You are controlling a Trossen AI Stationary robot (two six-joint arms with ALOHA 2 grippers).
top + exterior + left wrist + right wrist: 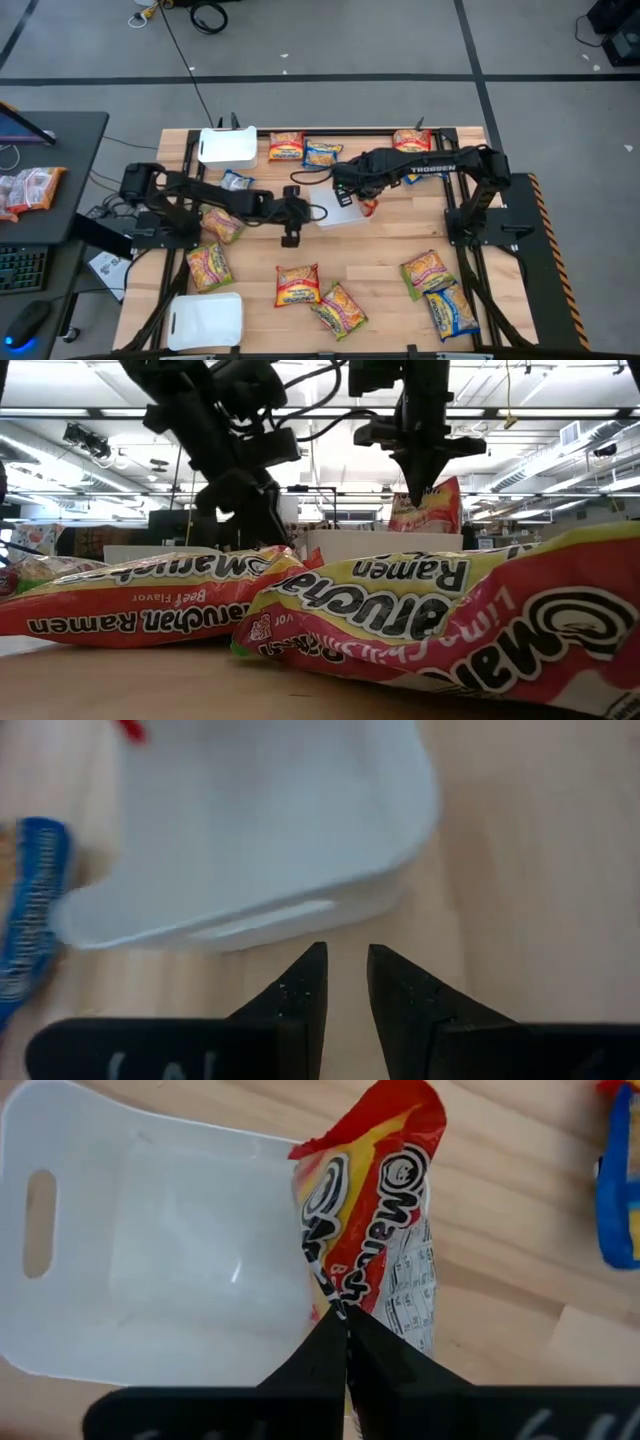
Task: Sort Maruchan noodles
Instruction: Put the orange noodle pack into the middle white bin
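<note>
My right gripper (345,1320) pinching a red-orange ramen packet (372,1230) by its edge, packet's long axis running straight out from the fingertips, hanging just beside the white tray (150,1250), possibly overlapping its rim, my left gripper (345,985) moving near the tray, fingers narrowly parted, gripping nothing.

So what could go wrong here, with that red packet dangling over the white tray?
The right gripper pinches the red packet only by a thin edge, so it might slip early. The packet hangs at the middle tray's rim, not over its centre, so it may land half on the table. The left gripper is moving close beside the same tray and could nudge it.
</note>
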